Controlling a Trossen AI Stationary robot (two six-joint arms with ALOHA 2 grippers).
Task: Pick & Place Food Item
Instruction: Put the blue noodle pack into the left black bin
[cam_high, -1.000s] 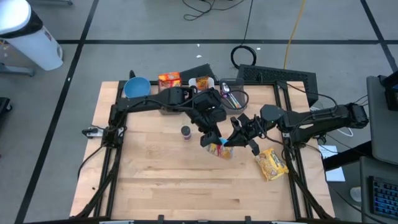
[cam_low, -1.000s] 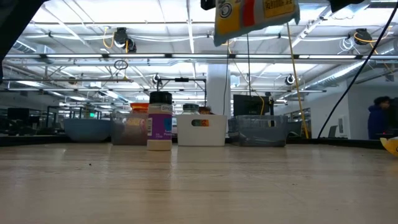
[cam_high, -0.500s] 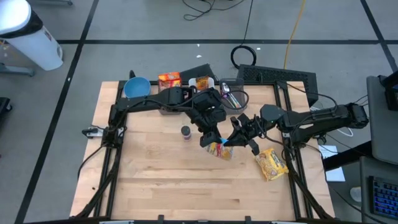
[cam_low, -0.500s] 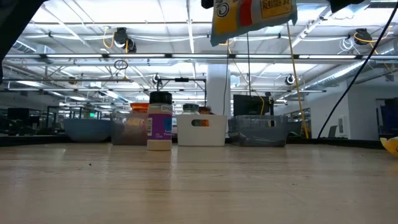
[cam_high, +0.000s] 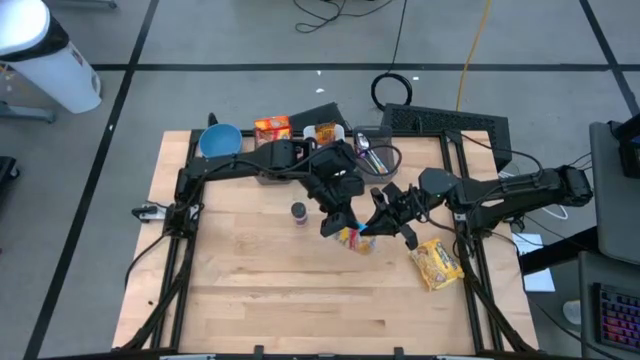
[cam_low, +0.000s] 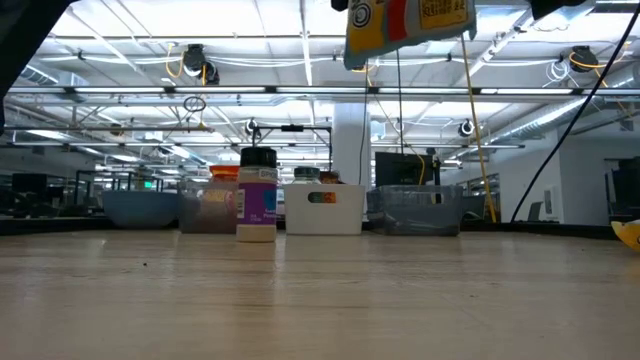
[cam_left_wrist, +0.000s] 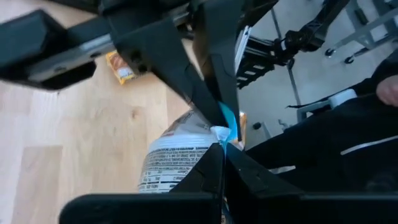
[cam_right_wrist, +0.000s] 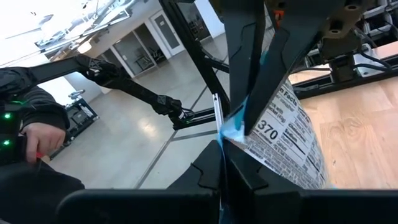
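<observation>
Left pincer (cam_high: 343, 228) and right pincer (cam_high: 371, 229) both clamped on snack bag (cam_high: 353, 238), held above table (cam_high: 260, 290)

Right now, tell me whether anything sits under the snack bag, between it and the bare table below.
Nothing visible does. The snack bag hangs in the air, pinched by both the left tool and the right tool. The wood table below it is bare; the small jar stands off to one side, the yellow packet to the other.
</observation>
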